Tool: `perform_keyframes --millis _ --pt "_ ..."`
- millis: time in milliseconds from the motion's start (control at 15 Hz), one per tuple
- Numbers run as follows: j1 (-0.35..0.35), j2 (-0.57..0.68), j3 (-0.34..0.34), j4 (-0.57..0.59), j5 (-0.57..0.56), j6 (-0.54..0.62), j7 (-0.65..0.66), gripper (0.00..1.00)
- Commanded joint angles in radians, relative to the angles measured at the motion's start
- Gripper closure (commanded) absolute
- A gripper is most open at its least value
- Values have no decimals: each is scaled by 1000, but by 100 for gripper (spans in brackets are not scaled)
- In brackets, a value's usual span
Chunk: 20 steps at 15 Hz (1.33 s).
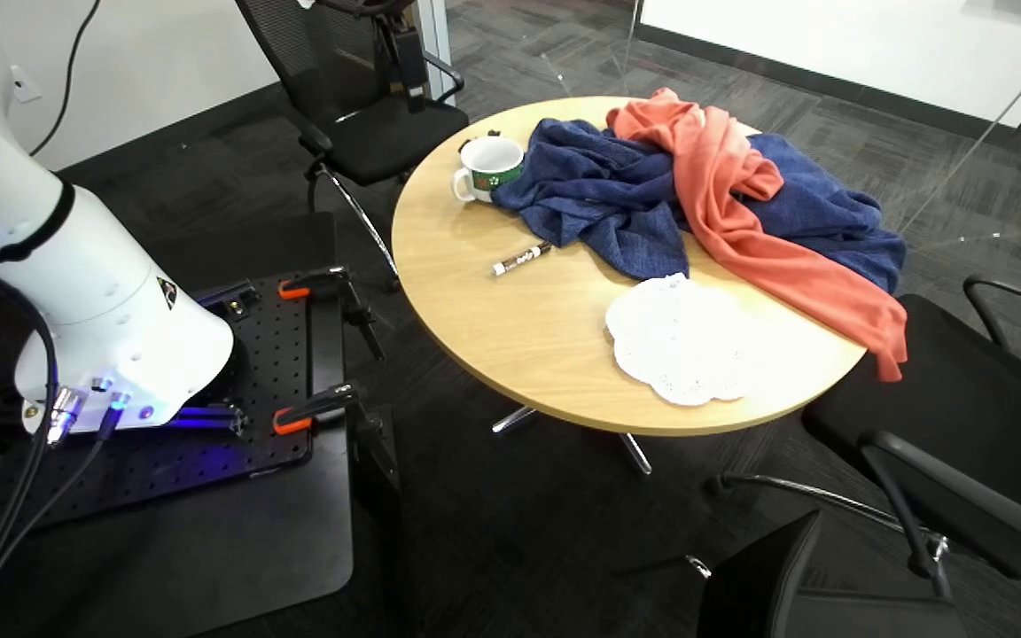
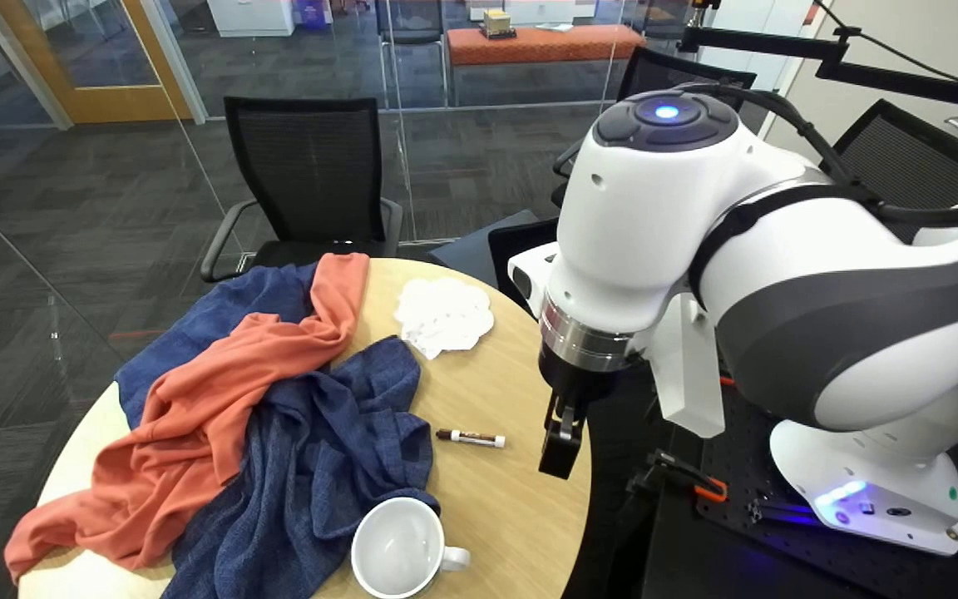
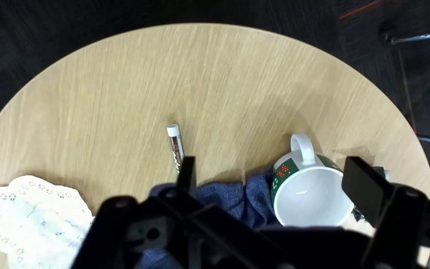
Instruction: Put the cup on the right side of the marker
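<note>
While an exterior view has white green-banded cup point(image 1: 488, 168) upright on round wooden table point(image 1: 466, 310), touching navy cloth point(image 1: 604, 199), slim brown-and-white marker point(image 1: 521, 259) near, black fingers point(image 2: 560, 456) pointing down in an exterior view, spread in wrist view, framing cup.

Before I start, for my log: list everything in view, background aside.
Round wooden table: one, tan, beside black stand
Woven cloth: count unclear, blue, on table
Smooth cloth: one, orange, over woven cloth
Scalloped lacy doily: one, white, on table
Round handled cup: one, white, green-banded, beside woven cloth
Slim marker: one, brown and white, between cup and doily
Unidentified items: count unclear, dark, near cup
Office chairs: several, black, around table
Clamps: two, black and orange, on stand
Robot arm: one, white, on stand
Gripper: one, black, open, on arm
</note>
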Motion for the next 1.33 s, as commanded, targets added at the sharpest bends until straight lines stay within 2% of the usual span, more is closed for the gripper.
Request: perform_keyframes --millis 0,333,533,667,933,1267 --pt "9 0 -10 1 -4 -2 3 0" --pt "-24 101 40 34 -128 223 112 0" --pt "-61 173 75 67 -286 301 273 0" --pt "-87 226 90 104 -420 307 400 0" --pt "-82 353 74 202 -610 262 585 0" --pt "-58 520 43 302 -681 260 652 0"
